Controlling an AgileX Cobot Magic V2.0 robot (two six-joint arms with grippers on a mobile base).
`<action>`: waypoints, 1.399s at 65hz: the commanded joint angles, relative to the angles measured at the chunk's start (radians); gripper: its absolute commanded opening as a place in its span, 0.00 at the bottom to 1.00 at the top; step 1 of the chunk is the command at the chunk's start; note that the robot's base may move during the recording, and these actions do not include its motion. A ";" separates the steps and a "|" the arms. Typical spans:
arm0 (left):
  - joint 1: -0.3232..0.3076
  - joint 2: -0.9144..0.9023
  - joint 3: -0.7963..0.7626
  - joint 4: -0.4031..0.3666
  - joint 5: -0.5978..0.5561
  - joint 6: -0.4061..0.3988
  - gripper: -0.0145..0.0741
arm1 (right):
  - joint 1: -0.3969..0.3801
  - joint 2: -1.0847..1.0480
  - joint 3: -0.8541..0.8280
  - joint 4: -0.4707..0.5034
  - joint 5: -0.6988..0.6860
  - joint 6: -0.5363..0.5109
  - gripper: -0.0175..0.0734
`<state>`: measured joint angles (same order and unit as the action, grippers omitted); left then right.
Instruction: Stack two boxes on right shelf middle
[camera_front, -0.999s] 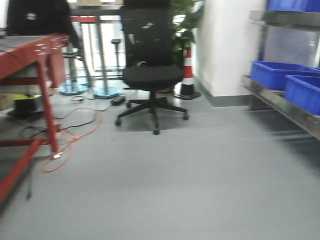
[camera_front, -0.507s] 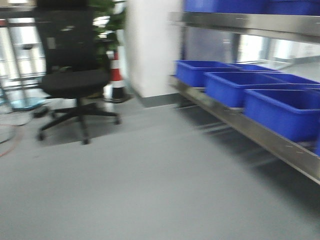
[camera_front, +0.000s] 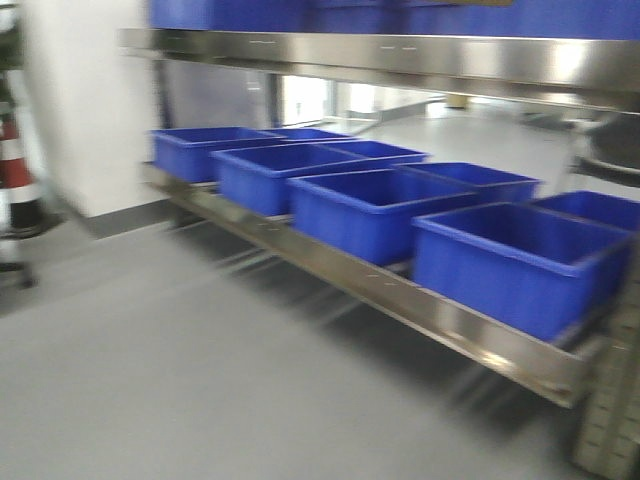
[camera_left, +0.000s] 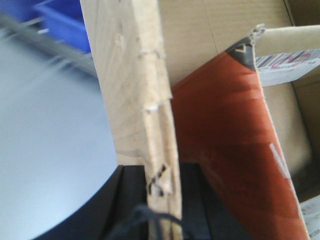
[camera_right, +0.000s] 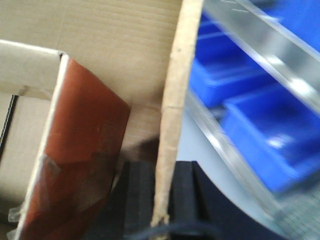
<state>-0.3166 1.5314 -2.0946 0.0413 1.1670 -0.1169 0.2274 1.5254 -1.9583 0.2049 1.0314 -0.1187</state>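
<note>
A large brown cardboard box is held from both sides. My left gripper (camera_left: 160, 195) is shut on its left wall (camera_left: 135, 75), and my right gripper (camera_right: 162, 200) is shut on its right wall (camera_right: 172, 100). Inside it sits a smaller carton with a red-brown face (camera_left: 225, 140) and taped corners (camera_right: 80, 150). The shelf, a shiny steel rack, fills the front view, with an upper lip (camera_front: 400, 55) and a low level (camera_front: 420, 305). It also shows blurred at the right of the right wrist view, as a steel lip (camera_right: 250, 35). Neither box nor grippers appear in the front view.
Several blue plastic bins (camera_front: 360, 210) line the low rack level, and more stand on the level above (camera_front: 300, 12). A perforated grey post (camera_front: 610, 420) is at the lower right. A red-and-white cone (camera_front: 15, 175) stands by the white wall (camera_front: 85, 120). Grey floor (camera_front: 150, 380) lies before the rack.
The front view has swung to the right. The red table and black chair have left it, and the steel rack with blue bins now fills the frame.
</note>
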 joint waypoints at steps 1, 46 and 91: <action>0.003 -0.019 -0.014 -0.029 -0.060 0.001 0.04 | -0.005 0.000 -0.009 -0.033 -0.046 -0.013 0.02; 0.003 -0.019 -0.014 -0.029 -0.060 0.001 0.04 | -0.005 0.000 -0.009 -0.033 -0.046 -0.013 0.02; 0.003 -0.019 -0.014 -0.029 -0.060 0.001 0.04 | -0.005 0.000 -0.009 -0.033 -0.046 -0.013 0.02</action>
<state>-0.3166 1.5314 -2.0946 0.0413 1.1670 -0.1208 0.2274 1.5254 -1.9583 0.2049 1.0314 -0.1193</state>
